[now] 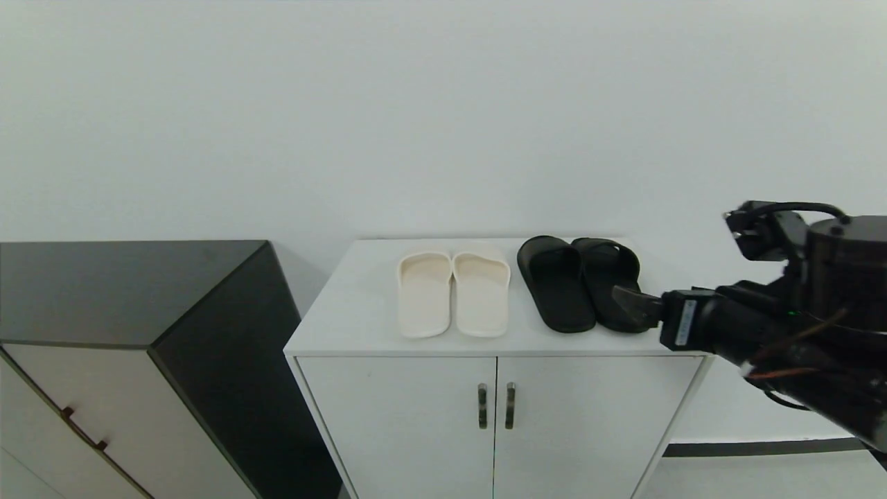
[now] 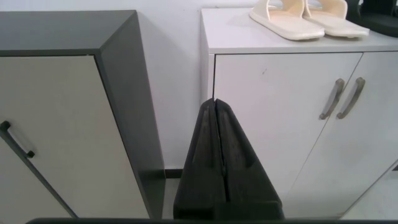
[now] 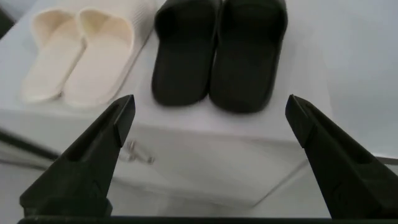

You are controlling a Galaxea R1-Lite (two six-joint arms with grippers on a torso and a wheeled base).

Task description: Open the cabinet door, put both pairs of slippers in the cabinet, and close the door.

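Note:
A white cabinet [image 1: 388,326] has both doors shut, with two vertical handles [image 1: 495,405] at the middle seam. On its top lie a cream pair of slippers [image 1: 454,292] and, to their right, a black pair of slippers [image 1: 578,283]. My right gripper [image 1: 627,303] hovers at the cabinet's front right corner, just before the black pair [image 3: 217,53], wide open and holding nothing [image 3: 210,102]. My left gripper [image 2: 216,106] is shut and empty, low down in front of the white cabinet's left edge [image 2: 208,74]. The cream pair [image 2: 308,15] and the handles [image 2: 343,98] lie beyond it.
A dark cabinet [image 1: 138,291] with a pale front and a drawer handle [image 2: 17,138] stands close to the left of the white cabinet, a narrow gap between them. A plain white wall runs behind both.

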